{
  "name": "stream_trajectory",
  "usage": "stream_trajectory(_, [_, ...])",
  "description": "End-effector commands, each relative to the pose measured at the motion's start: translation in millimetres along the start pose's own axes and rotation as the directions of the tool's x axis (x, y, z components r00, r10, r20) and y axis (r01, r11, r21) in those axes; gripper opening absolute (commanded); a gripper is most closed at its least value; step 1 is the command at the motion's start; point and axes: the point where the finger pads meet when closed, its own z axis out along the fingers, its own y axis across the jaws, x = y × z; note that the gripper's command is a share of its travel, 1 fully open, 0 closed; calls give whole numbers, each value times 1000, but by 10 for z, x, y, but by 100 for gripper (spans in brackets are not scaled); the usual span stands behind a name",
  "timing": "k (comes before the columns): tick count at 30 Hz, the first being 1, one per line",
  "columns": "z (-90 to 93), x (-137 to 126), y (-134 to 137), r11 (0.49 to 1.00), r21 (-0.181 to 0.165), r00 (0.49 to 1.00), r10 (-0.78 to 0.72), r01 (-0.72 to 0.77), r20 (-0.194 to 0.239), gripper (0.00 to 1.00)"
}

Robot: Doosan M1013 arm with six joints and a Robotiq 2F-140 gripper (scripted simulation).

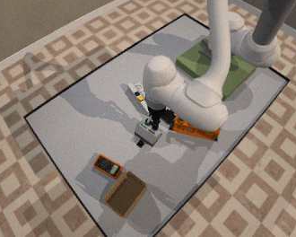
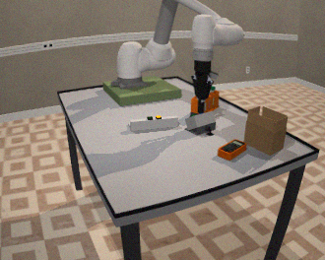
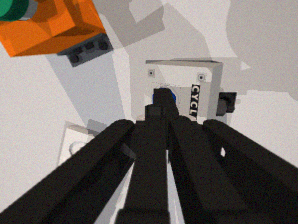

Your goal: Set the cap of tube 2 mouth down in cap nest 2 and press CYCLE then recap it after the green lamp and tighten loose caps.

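Grey table top fills the top view, with 1 white arm reaching out from its green base plate and bending down over the key housing, so the gripper stands straight above it. That vertical pose suits a downward push on a key. Beside the housing lies the orange decapping station, mostly hidden under the forearm, so I cannot count its tubes from here. 1 white cap tray lies just beyond the wrist with 1 amber lamp lit, which suggests the aspirate step is running. Well apart toward the near edge sit 1 orange meter and 1 open cardboard box.

From the exterior view the gripper hangs point-down over the housing, with the station right behind it. The tray lies to the side, its amber lamp glowing next to 1 dark, unlit lamp. Whether the cap of tube 2 rests in its nest is too small to tell. The box and meter stand near the right-front corner.

At the wrist, the fingers are shut tight together with nothing between them, forming 1 blunt tip that lies on the blue CYCLE key; only a sliver of blue shows beside the label. Closed fingers make a stiffer, narrower pusher. A corner of the station shows with 1 green cap
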Motion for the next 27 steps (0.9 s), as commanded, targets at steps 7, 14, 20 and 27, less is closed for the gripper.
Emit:
stream_trajectory(7, [-261, 1, 11, 1000, -3, 1000, 0, 0, 0, 10])
stream_trajectory(14, [-296, 1, 11, 1000, -3, 1000, 0, 0, 0, 10])
stream_trajectory(20, [-250, -326, -215, 929, -2, 929, -369, 369, 1, 100])
stream_trajectory(27, [-213, -588, -397, 754, -2, 754, -657, 657, 2, 100])
